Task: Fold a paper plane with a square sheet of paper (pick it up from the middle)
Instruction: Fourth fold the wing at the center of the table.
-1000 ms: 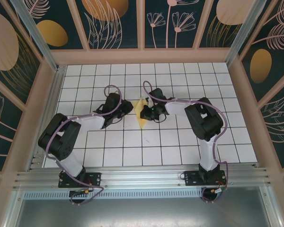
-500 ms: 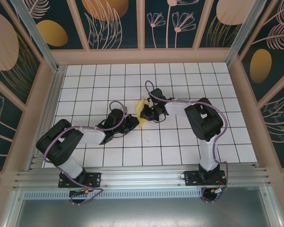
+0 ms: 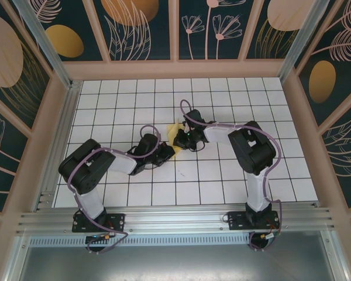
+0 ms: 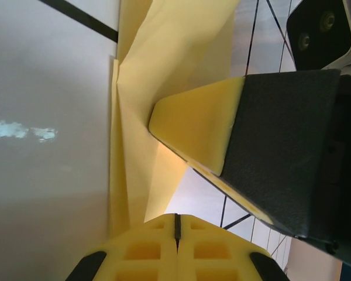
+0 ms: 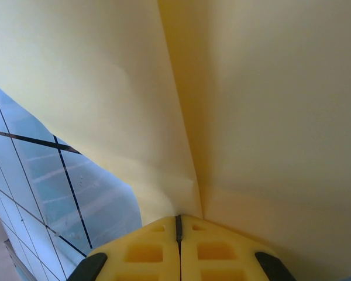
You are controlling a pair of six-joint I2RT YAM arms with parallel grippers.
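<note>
The pale-yellow sheet of paper point(image 3: 174, 127) lies folded and creased on the tiled floor between my two grippers, mostly covered by them from above. My left gripper point(image 3: 168, 153) is at its near end. In the left wrist view the left gripper point(image 4: 176, 221) is shut, nothing shows in its seam, and the folded paper point(image 4: 164, 58) lies just ahead. My right gripper point(image 3: 176, 140) is on the paper from the right, and its yellow fingertip point(image 4: 193, 129) rests over the fold. In the right wrist view the right gripper point(image 5: 178, 221) is shut, its tips against the paper point(image 5: 251, 88) beside a crease.
White tiles with black grid lines point(image 3: 222, 175) spread all round. Wooden walls with leaf-pattern panels point(image 3: 175, 67) enclose the floor. A metal rail point(image 3: 175, 219) runs along the near edge by the arm bases.
My left arm has swung nearer and to the right, bringing its gripper to the paper's near end, and its jaws have closed. The right gripper has hardly moved.
</note>
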